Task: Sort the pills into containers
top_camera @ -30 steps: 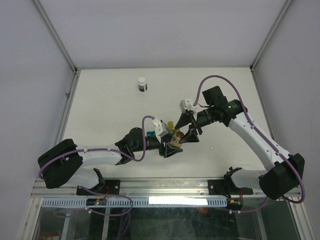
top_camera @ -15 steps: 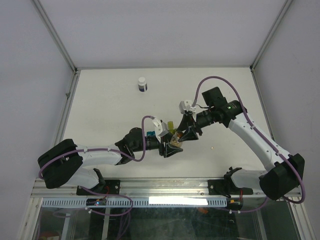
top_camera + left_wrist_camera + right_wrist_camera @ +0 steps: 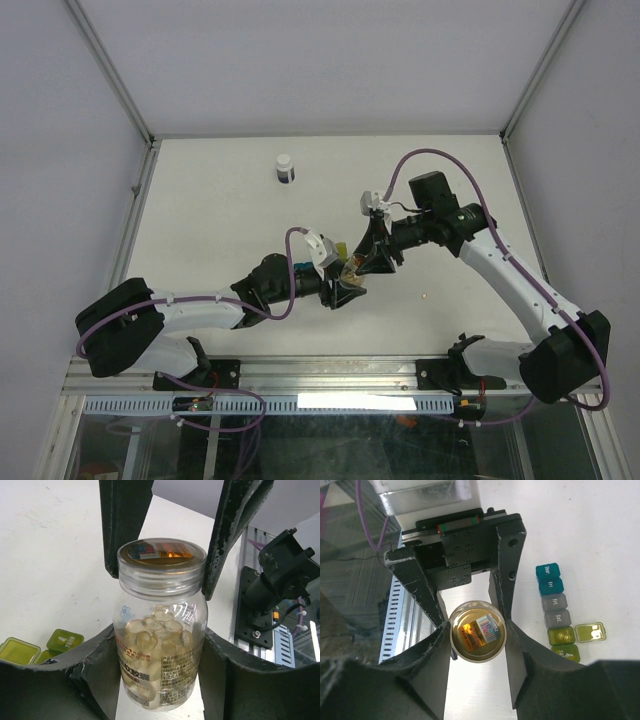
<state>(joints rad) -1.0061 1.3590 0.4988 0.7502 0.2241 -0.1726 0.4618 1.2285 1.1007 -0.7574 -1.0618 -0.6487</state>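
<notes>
Two hands meet over the near middle of the counter (image 3: pixel 200 200) in the overhead view. The left hand (image 3: pixel 340 292) and the right hand (image 3: pixel 366 262) are both at a clear pill bottle (image 3: pixel 350 276). The containers (image 3: pixel 340 246) sit just behind them, and a white-capped bottle (image 3: pixel 285 168) stands well apart toward the far edge.

From the left wrist, the left hand is clamped round the pill bottle's body, holding it upright. The right hand's fingers (image 3: pixel 125 530) press both sides of the lid (image 3: pixel 161 560). The pills (image 3: pixel 155 630) are heaped inside.

From the right wrist, the lid sits pinched between that hand's fingers, with the containers to its right, one yellow-green flap open.

Opening the pill bottle looks like the step in hand. The next move calls for twisting the lid off while the left hand holds firm.
</notes>
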